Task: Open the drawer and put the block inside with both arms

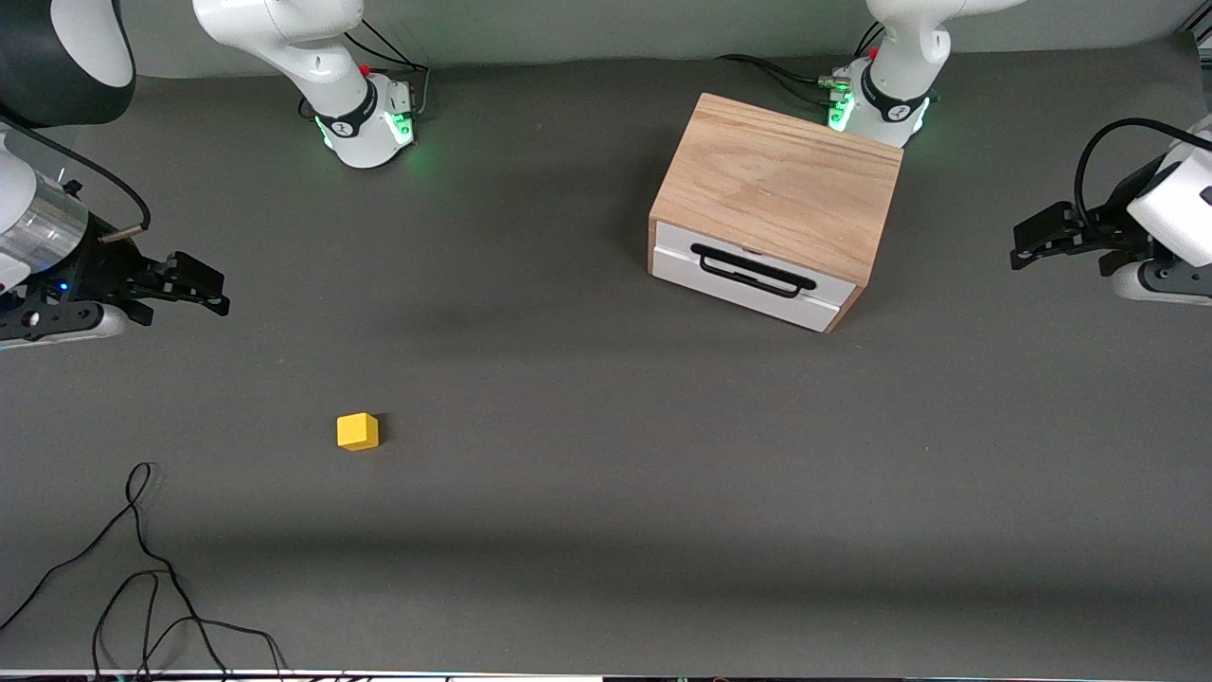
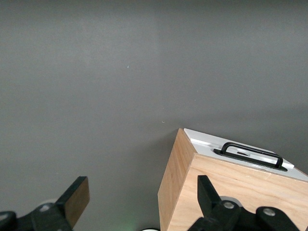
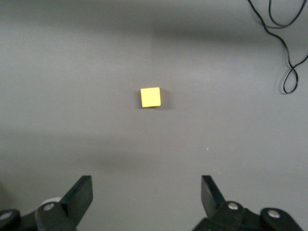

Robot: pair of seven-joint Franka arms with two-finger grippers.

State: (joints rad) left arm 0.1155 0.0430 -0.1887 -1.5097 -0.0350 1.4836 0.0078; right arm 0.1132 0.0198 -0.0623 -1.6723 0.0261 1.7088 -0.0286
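The light oak cabinet point(image 1: 778, 182) stands on the table toward the left arm's end, close to the left arm's base. Its white-fronted drawer point(image 1: 734, 282) with a black wire handle point(image 1: 753, 269) looks shut. The cabinet also shows in the left wrist view point(image 2: 250, 185), with the handle point(image 2: 252, 154). The small yellow block point(image 1: 358, 431) lies on the mat toward the right arm's end, nearer the front camera than the cabinet. It sits alone in the right wrist view point(image 3: 150, 97). My left gripper point(image 1: 1018, 244) point(image 2: 143, 197) is open and empty beside the cabinet. My right gripper point(image 1: 210, 289) point(image 3: 146, 192) is open and empty, apart from the block.
A loose black cable point(image 1: 142, 568) lies on the mat near the front edge at the right arm's end and shows in the right wrist view point(image 3: 284, 43). Both arm bases point(image 1: 365, 118) point(image 1: 876, 104) stand along the back edge.
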